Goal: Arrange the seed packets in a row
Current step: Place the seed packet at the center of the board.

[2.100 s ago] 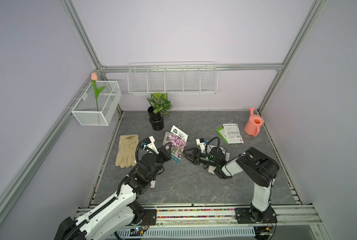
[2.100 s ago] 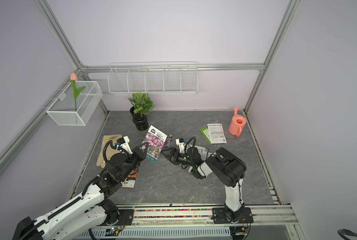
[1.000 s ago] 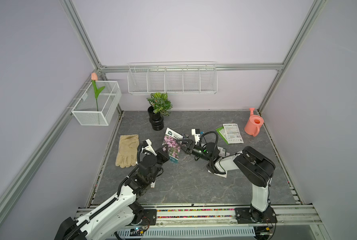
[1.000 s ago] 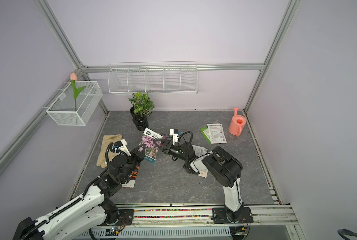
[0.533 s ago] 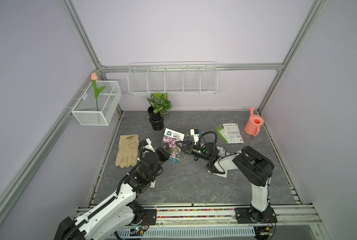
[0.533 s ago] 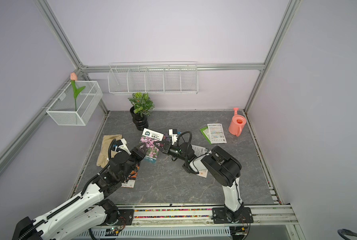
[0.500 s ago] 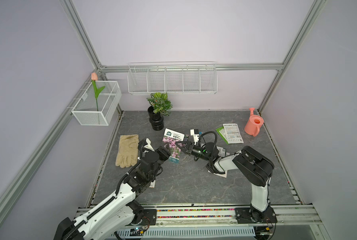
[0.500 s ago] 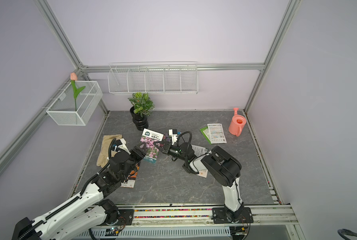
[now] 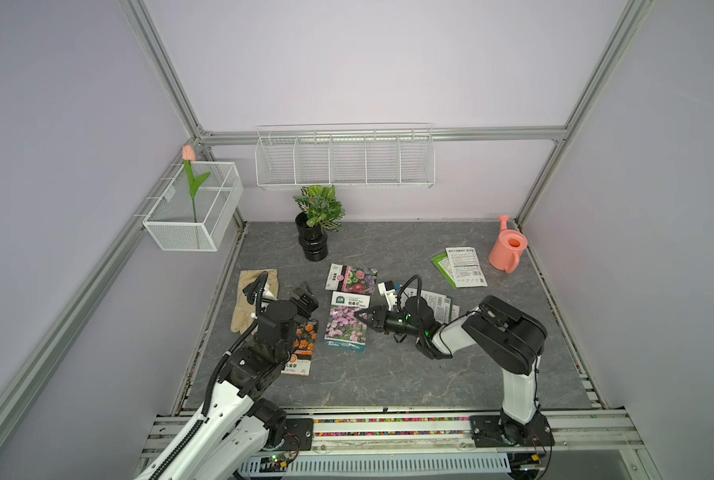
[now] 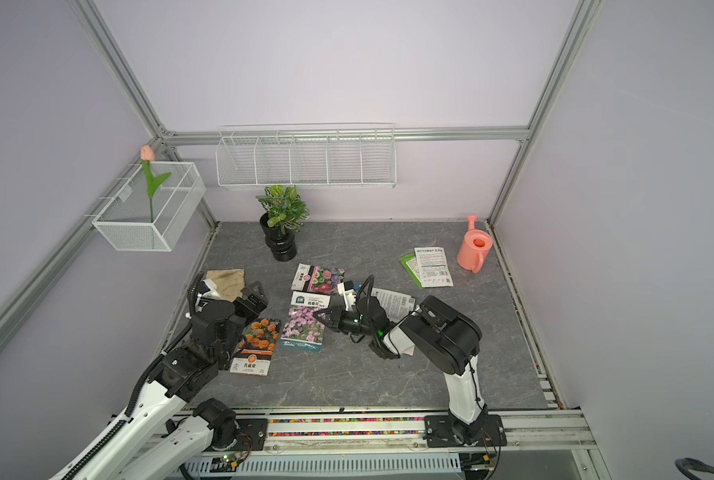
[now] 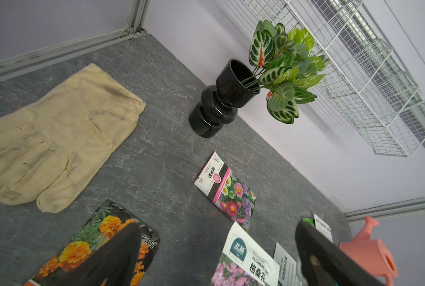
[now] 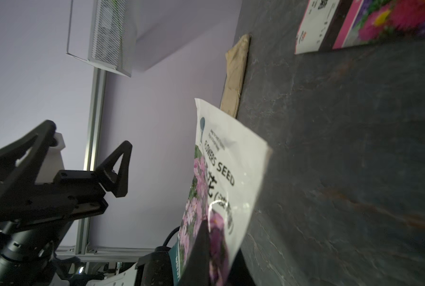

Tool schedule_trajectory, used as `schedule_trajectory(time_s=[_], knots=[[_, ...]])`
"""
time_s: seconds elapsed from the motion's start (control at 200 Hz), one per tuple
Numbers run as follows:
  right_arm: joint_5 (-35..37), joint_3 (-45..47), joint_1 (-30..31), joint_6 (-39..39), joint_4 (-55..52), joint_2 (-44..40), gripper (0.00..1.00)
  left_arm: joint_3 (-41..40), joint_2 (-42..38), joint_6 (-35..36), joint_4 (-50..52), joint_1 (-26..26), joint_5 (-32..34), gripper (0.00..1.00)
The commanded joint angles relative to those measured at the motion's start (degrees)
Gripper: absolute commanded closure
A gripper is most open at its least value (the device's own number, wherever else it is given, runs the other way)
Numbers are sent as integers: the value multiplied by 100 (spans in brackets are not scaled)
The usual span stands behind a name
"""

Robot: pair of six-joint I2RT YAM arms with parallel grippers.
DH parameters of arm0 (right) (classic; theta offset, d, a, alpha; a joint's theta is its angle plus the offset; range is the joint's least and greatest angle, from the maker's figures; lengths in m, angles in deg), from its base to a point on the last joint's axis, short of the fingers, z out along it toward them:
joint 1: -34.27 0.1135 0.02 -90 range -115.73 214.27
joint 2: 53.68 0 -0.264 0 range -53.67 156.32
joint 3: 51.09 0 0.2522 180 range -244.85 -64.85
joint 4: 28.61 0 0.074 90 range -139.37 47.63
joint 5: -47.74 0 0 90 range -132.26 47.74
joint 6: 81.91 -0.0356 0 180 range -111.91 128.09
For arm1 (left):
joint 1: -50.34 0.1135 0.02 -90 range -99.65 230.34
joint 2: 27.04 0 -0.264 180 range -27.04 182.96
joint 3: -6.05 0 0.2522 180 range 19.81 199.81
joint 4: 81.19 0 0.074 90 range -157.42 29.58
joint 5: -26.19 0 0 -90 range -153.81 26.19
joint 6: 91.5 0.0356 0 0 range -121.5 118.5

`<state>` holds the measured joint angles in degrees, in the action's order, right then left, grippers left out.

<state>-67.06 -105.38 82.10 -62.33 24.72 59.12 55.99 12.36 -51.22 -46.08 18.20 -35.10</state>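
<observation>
Beige fabric on the left: the glove [image 9: 255, 305] lay flat by the left edge of the grey surface [image 9: 388, 374]. Just right of it the left gripper [image 9: 306, 296] hung with its jaws spread wide and nothing between them. You could see that clearly from the right wrist camera too.

Under and a bit nearer than that gripper, the orange-flower packet [image 10: 257, 345] sat face up, with its left side hidden by the arm in both top views.

Just beside it to the right was the pink-flower packet [image 9: 347, 328], also face up. The right gripper [image 9: 363, 318] was pinched on that packet's right edge. In the right wrist view the packet stood clear of the surface rather than lying flat.

Just beyond it on the far side, the mixed-flower packet [image 9: 352, 279] lay flat, turned sideways.

Further right, a white-backed packet [image 9: 432, 301] poked out from behind the right arm, text side up. I couldn't tell if more were under there.

Well off toward the far right, a text-side-up packet [image 9: 465, 266] overlapped a green packet [image 9: 440, 266], and the pink watering can [image 9: 507, 251] stood right next to them in the corner.
</observation>
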Motion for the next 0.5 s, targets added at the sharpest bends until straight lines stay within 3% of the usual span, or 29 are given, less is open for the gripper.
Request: schedule_trajectory(time_s=[0.0,0.495], knots=[[78,72,230,234,-328,14,93,159,116,143,120,49,85,0],[1227,-627,972,587,-2406,-146,93,74,337,102,-95,68,-67,0]])
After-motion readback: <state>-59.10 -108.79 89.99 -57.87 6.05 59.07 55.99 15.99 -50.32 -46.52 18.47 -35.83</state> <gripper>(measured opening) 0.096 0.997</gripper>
